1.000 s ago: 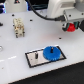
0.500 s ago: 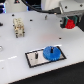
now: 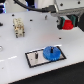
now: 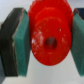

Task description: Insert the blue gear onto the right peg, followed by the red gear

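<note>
Right now you have the pincer point(image 3: 66, 23) clamped on the red gear point(image 3: 66, 24), held in the air above the bench point(image 3: 15, 55) and off toward the exterior view's upper right of the grey plate point(image 3: 36, 58). In the wrist view your teal pads point(image 4: 19, 42) press both sides of the red gear point(image 4: 49, 36), its dark hub hole facing the camera. On the plate, the blue gear point(image 3: 52, 52) sits at the end toward the exterior view's right, covering the right peg. Only the left pin point(image 3: 37, 54) stands bare beside it.
</note>
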Robot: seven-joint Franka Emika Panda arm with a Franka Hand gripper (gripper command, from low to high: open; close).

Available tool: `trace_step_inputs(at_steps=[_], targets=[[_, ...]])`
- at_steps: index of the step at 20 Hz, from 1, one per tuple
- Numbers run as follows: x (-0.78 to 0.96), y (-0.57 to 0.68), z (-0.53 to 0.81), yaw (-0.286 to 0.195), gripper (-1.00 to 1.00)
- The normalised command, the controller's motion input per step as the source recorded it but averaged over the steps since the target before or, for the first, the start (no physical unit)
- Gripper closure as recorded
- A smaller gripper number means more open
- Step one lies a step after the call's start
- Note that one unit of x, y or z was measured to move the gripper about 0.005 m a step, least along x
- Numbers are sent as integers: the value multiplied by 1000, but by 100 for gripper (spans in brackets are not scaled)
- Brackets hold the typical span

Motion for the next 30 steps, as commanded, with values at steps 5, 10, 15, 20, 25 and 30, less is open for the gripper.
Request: trace_step_inputs(at_steps=[5,10,15,20,25,30], targets=[[759,-292,166,0,100],[767,-271,118,0,100],[586,-341,30,0,100],[188,-255,-14,0,100],[24,-201,-74,0,100],[75,-223,-100,0,100]])
